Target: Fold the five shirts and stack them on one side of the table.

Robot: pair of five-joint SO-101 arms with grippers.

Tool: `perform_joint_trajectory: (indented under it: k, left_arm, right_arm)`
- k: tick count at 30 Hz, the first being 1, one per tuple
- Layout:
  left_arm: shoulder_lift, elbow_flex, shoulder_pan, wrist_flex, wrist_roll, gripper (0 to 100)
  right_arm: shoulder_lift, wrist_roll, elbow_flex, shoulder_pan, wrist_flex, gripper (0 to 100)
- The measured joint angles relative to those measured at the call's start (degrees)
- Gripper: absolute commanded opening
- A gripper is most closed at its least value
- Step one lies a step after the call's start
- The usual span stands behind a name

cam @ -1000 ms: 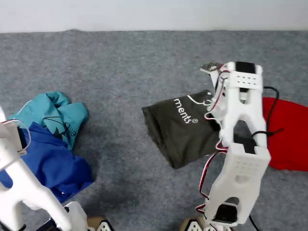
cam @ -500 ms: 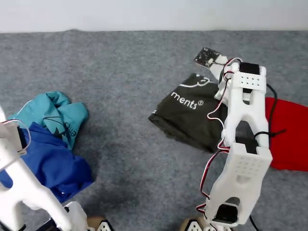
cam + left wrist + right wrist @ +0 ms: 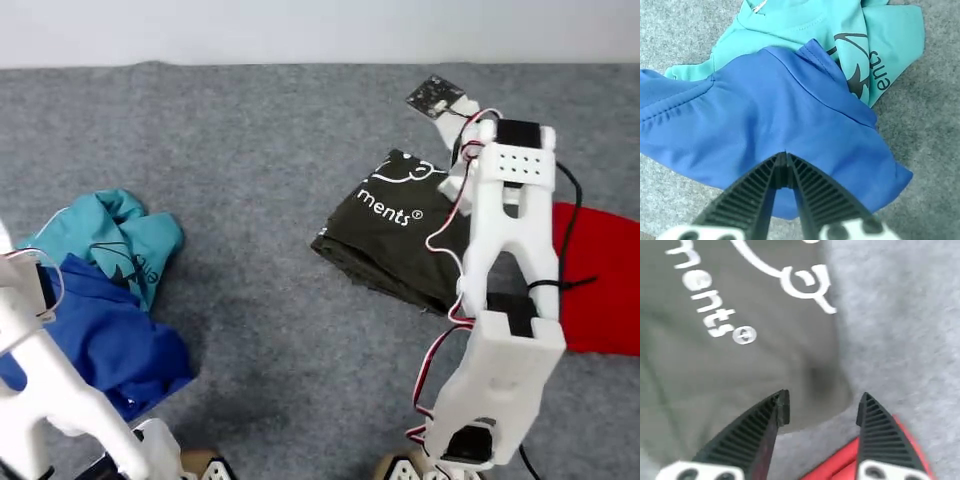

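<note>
While the left gripper (image 3: 785, 156) sits closed above the blue shirt (image 3: 765, 100), the right gripper (image 3: 824, 397) gapes empty over the folded olive shirt (image 3: 385, 250) toward the tabletop's (image 3: 250, 130) right edge, which likely needs stacking next.

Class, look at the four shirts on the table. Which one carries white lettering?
The dark olive shirt, lying beside the red shirt. The teal shirt has dark print instead, and the blue shirt and the red one show no print.
</note>
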Motion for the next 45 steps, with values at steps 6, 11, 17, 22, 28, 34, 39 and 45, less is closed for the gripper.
perform_joint_trajectory:
  k: [6,11,17,22,28,34,39,45]
  left_arm:
    - [0.00,0.00,0.00,0.00,0.00,1]
    - [0.00,0.00,0.00,0.00,0.00,1]
    - [0.00,0.09,0.00,0.00,0.00,1]
    - [0.00,0.09,0.00,0.00,0.00,1]
    - [0.00,0.09,0.00,0.00,0.00,1]
    - [0.00,0.09,0.00,0.00,0.00,1]
    - [0.00,0.09,0.00,0.00,0.00,1]
    - [0.00,0.09,0.00,0.00,0.00,1]
  right_arm:
    - [-0.97,-8.09,0.00,-6.24,11.25,2.0]
    - [-0.79,-15.38,2.81,-10.64,13.45,1.0]
    - [7.38,-23.12,5.01,-16.53,9.58,1.0]
    - [12.04,-24.79,5.01,-21.19,6.15,0.9]
    - [11.60,-24.79,4.66,-21.27,6.77,0.9]
    - [6.59,-24.79,1.23,-18.73,13.80,0.9]
    - [4.31,-24.79,0.88,-12.04,19.78,0.9]
    - [4.31,-24.79,3.43,-6.51,19.96,0.9]
